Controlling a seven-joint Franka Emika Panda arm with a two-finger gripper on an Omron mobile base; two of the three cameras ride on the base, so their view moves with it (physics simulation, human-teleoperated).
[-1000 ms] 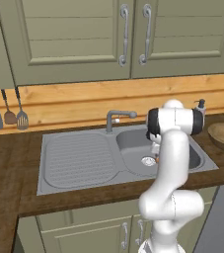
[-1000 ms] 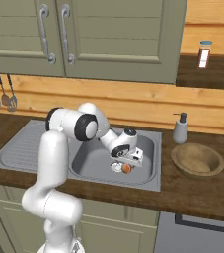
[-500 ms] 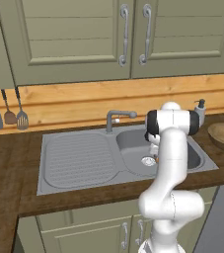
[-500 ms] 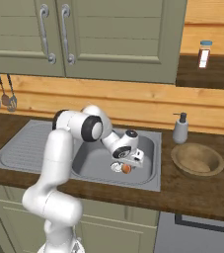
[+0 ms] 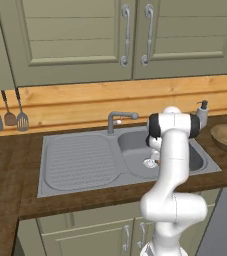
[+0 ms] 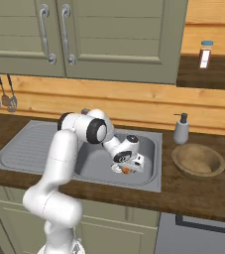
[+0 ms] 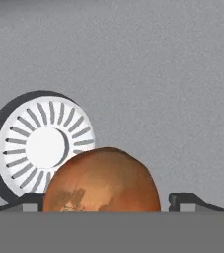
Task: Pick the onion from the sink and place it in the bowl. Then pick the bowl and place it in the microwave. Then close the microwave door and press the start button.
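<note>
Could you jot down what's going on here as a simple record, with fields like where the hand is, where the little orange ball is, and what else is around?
place: kitchen counter with a grey sink
gripper: down inside the basin, jaws open, one fingertip on each side of the onion
onion: on the basin floor, next to the round drain, not yet lifted
bowl: on the counter to the right of the sink, nothing in it
nearby: soap dispenser behind the bowl, faucet at the back of the sink
task stage: about to grasp the onion
</note>
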